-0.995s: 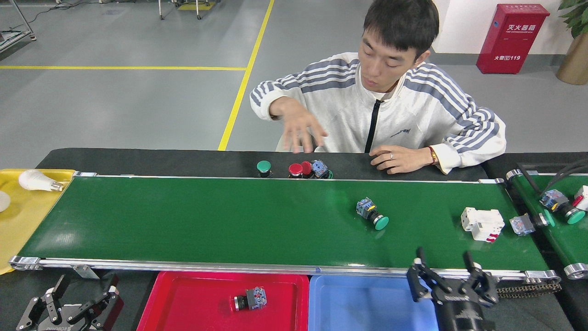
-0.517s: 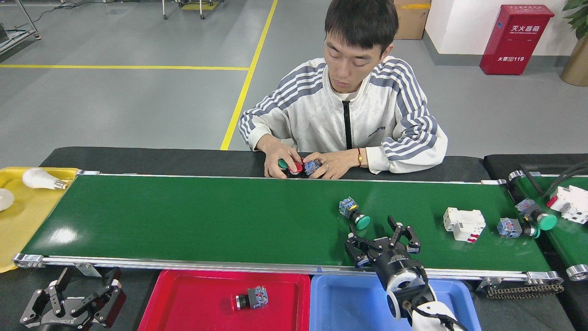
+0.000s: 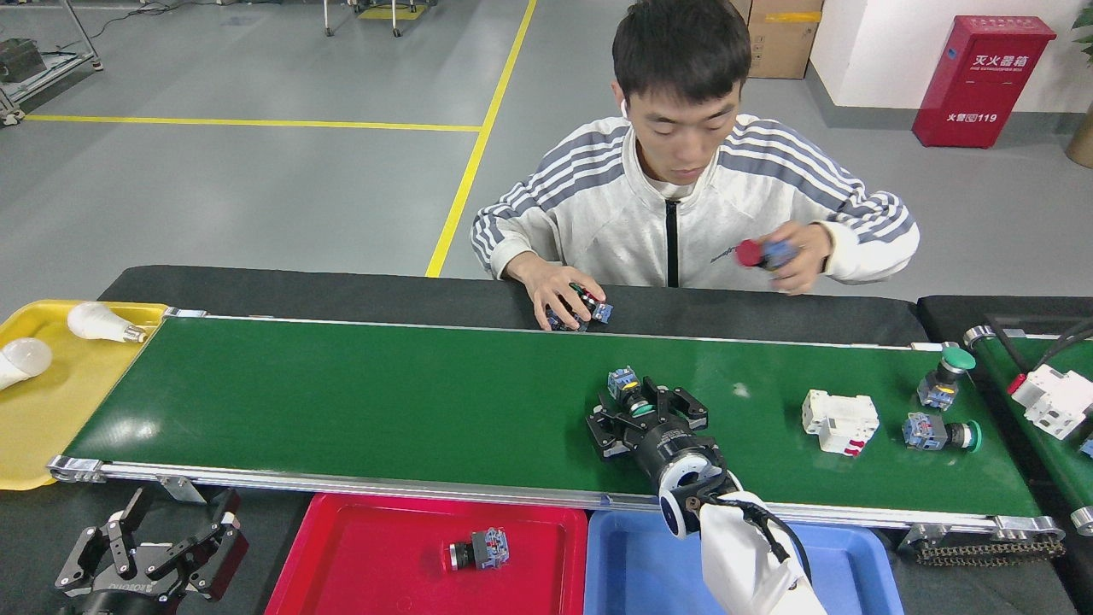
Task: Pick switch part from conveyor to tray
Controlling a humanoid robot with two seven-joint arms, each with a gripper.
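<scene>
The conveyor (image 3: 341, 401) is a wide green belt with silver rails running across the view. A switch part (image 3: 623, 384) with a blue body and green cap lies on it right of centre. My right gripper (image 3: 642, 412) reaches over the near rail and is closing, one finger on each side of that part's cap end. Below the near rail sit a red tray (image 3: 359, 555), holding one dark switch part (image 3: 480, 549), and a blue tray (image 3: 628, 568). My left gripper (image 3: 162, 534) rests open at the bottom left, off the belt.
A white breaker (image 3: 841, 421) and two more green-capped switches (image 3: 939, 433) (image 3: 948, 374) lie at the belt's right end. A person behind the belt has one hand (image 3: 559, 295) on parts and holds up a red-capped switch (image 3: 762, 254). A yellow tray (image 3: 60, 410) holds bulbs.
My right gripper moved down and left from the near rail onto the belt, around the green-capped switch part. Items on the belt drifted left. The person lifted a red-capped switch.
</scene>
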